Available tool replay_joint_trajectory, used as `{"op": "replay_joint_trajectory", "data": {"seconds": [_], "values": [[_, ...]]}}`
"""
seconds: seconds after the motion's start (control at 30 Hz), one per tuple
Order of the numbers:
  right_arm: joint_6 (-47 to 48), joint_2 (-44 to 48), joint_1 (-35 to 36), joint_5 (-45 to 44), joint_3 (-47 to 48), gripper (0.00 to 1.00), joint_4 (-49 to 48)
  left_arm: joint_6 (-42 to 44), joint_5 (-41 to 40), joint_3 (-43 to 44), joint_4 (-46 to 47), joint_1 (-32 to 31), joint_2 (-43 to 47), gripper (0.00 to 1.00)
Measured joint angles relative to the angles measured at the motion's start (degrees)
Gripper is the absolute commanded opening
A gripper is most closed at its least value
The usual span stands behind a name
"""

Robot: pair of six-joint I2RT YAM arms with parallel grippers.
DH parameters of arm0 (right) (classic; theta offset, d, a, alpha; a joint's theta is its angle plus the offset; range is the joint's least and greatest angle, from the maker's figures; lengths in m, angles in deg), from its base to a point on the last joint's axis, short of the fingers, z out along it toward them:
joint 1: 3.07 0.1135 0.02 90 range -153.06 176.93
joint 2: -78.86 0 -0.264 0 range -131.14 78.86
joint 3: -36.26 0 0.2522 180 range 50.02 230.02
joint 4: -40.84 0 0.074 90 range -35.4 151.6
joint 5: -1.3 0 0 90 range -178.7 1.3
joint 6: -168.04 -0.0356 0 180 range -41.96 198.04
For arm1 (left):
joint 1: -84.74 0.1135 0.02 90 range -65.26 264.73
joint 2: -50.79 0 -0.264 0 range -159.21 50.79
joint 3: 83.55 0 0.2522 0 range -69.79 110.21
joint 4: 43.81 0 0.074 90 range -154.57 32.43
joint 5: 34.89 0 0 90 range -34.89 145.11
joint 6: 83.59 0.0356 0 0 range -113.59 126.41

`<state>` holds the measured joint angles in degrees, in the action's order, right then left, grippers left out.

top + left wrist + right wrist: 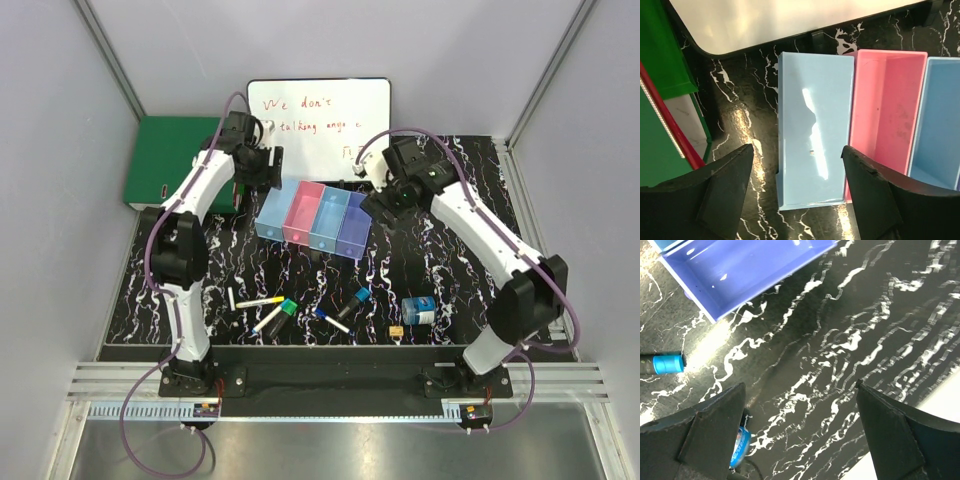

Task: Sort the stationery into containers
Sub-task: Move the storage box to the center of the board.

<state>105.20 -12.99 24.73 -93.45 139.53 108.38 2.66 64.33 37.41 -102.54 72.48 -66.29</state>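
On the black white-veined desk [440, 270], the row of four joined translucent plastic bins [315, 215] (light blue, pink, blue, purple) stands toward 12 o'clock of centre. The left end effector [796, 155] hangs spread wide above the bin at the row's 9 o'clock end. The right end effector [800, 387], spread wider, is over the desk at the row's 3 o'clock. Loose markers and pens [283, 310], a stubby blue-white cylinder [420, 310] and a tiny yellow piece [396, 331] lie at its 6 o'clock.
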Motion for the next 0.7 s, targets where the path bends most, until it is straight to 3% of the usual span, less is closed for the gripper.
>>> {"op": "replay_joint_trajectory", "data": {"seconds": [0.3,0.7], "values": [[0.09,-10.27,0.35,1.36,5.42,1.00,-0.37,3.78,7.56,0.02,0.22,-0.17,-2.16,0.73],[0.24,-11.78,0.39,1.44,7.76,1.00,-1.01,4.24,12.11,-0.02,1.90,4.33,-6.47,0.70]]}}
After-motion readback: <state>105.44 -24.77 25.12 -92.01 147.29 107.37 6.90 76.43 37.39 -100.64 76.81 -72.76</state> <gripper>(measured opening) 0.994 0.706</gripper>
